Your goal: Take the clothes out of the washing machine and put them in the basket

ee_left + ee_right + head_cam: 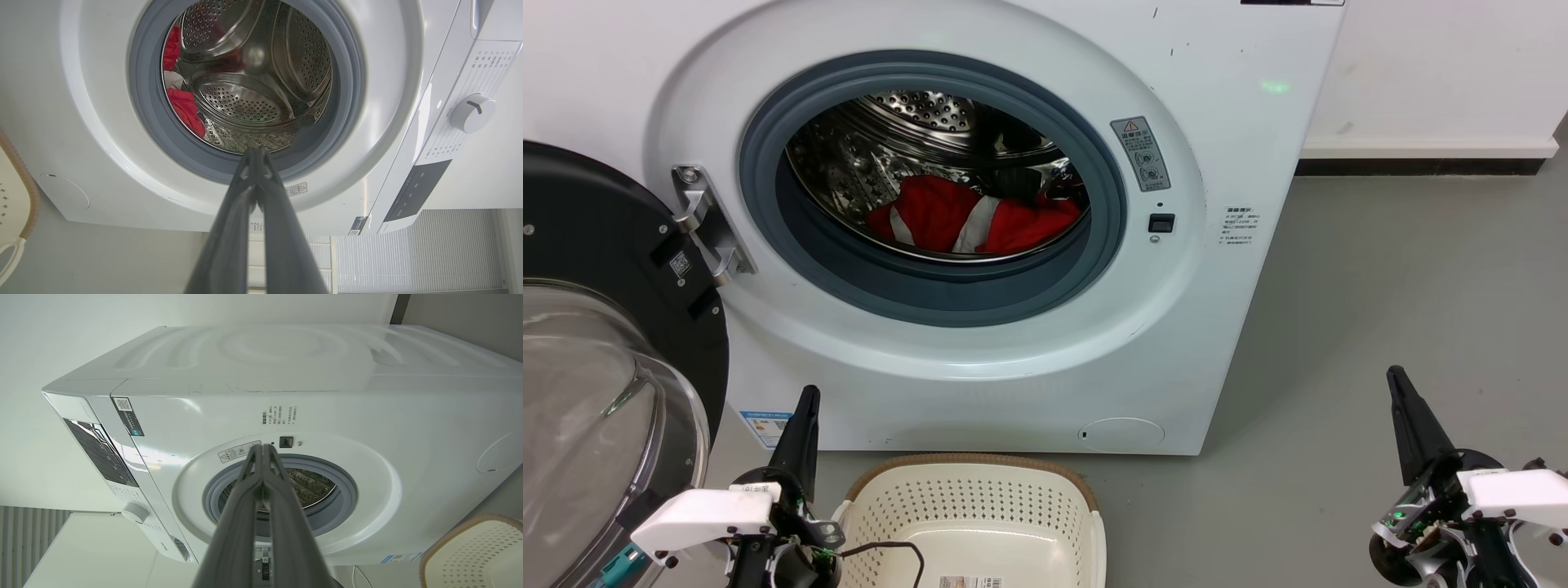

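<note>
One large white front-loading washing machine (1250, 122), standing on the grey floor (1380, 310) against a white wall (1437, 65). Its round grey-rimmed porthole (931, 298) is uncovered. The black-framed glass door (596, 237) is swung wide to the robot's left on a metal hinge (707, 220). A small warning sticker (1141, 153) sits at the porthole's right edge. A white round dial (472, 113) sits beside the dark control panel (416, 190).

One perforated steel drum (915, 110). Contents: bright red soft fabric clothes with white stripe trim (947, 216), heaped at the bottom of the drum. How many pieces, I cannot tell.

One low oval cream plastic basket (980, 498) with perforated sides and a brown woven-look rim. It stands on the floor just in front of the machine's bottom edge, below the porthole. A small label (970, 582) lies on its base.

One left gripper (809, 396), two long dark fingers (286, 228) pressed together tip to tip and holding nothing. It is raised just beside the basket's left rim, apart from the machine, and points at the porthole.

One right gripper (1396, 377), fingers likewise closed together on nothing. It stands over the floor off the machine's right front corner, well apart from basket and clothes.
</note>
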Robot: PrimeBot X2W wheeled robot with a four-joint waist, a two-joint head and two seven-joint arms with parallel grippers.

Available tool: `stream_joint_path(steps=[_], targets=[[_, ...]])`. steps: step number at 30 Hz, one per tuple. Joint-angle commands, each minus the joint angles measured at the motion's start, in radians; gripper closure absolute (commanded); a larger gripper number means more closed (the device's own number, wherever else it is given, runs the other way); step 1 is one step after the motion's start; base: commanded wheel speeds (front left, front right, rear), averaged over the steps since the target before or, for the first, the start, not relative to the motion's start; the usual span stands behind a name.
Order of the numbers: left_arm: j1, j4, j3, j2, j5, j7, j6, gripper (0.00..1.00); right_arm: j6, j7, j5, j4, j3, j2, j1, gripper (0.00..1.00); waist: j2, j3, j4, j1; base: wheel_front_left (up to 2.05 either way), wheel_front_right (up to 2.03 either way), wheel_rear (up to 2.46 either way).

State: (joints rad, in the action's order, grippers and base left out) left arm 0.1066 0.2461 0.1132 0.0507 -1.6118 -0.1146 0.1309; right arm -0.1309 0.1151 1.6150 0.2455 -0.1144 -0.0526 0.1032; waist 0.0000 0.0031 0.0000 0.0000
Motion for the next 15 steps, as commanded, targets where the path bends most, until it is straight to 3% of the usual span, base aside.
stream_joint_path(steps=[1,15], targets=[[0.006,-0.001,0.003,-0.001,-0.003,-0.002,0.002,1.0,0.0,0.001,-0.005,0.001,0.0,0.004,0.013,1.0,0.0,0.0,0.0,0.0,0.0,0.0,0.0],[0.006,-0.001,0.003,-0.001,-0.003,-0.002,0.002,1.0,0.0,0.001,-0.005,0.001,0.0,0.004,0.013,1.0,0.0,0.0,0.0,0.0,0.0,0.0,0.0]])
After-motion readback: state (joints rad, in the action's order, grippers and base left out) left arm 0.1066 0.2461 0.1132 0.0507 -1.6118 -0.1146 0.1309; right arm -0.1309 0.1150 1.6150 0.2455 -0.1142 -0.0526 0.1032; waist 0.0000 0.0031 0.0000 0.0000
